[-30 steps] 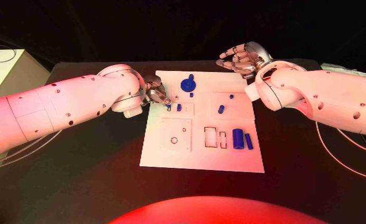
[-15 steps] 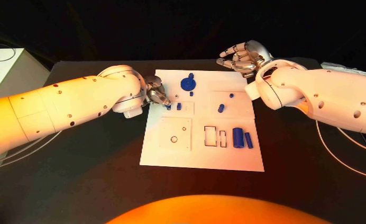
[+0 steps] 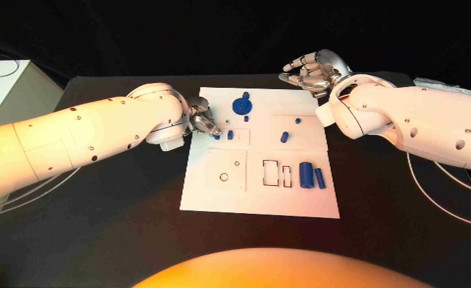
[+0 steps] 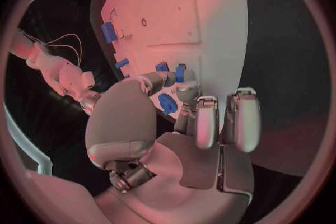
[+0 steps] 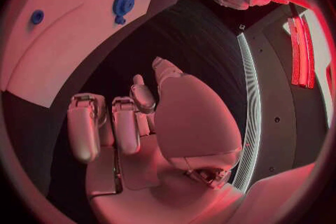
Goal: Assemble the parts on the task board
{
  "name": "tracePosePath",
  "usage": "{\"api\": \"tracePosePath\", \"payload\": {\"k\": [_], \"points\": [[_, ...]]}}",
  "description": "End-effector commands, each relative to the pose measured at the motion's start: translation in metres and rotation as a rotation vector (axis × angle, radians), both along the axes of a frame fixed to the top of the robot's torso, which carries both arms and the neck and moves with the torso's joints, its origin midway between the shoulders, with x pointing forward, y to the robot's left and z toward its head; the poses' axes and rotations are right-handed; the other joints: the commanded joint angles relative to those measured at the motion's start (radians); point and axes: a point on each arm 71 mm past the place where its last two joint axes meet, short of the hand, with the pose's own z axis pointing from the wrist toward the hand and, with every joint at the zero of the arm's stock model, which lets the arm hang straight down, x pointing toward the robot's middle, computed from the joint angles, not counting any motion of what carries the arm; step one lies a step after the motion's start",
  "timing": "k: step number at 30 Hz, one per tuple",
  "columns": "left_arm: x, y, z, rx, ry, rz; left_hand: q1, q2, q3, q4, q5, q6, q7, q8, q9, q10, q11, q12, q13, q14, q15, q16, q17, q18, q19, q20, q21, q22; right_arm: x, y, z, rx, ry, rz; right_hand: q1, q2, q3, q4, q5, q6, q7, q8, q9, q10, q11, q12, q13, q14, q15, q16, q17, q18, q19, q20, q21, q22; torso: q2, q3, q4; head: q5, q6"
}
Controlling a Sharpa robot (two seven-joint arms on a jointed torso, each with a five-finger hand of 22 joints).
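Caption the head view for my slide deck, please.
Left hand fingers reach small blue parts at the white task board edge; right hand hovers open beyond it.

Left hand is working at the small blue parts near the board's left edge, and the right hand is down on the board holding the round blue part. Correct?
Not quite. The head view shows the right hand raised beyond the task board's far right corner, fingers apart and holding nothing; the round blue part lies untouched. The left hand is at the small blue parts, as you said.

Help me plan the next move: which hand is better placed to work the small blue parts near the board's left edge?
Left. The left hand already sits at the task board beside those small blue parts; the right hand is raised, empty, beyond the far corner.
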Motion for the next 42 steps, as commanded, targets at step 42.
{"api": "tracePosePath", "payload": {"k": [42], "points": [[-0.0019,-0.0021,-0.0033,0.050,0.012,-0.043,-0.004,0.011,0.156,-0.163,0.008,0.029,-0.020,0.004,0.016,0.010,-0.002,0.001,0.002,0.106,-0.006,0.003,0.263,-0.004,0.007,-0.005,0.005,0.103,-0.0009,0.0016,-0.0004,-0.008,-0.005,0.024,-0.012,0.002,0.005,-0.002,0.000,-0.007,0.001,0.003,-0.001,-0.009,0.000,-0.002,-0.001,0.077,0.005,-0.007,0.149,0.007,0.063,0.007,-0.005,0.175,0.001,0.0014,-0.0018,-0.002,-0.010]]}}
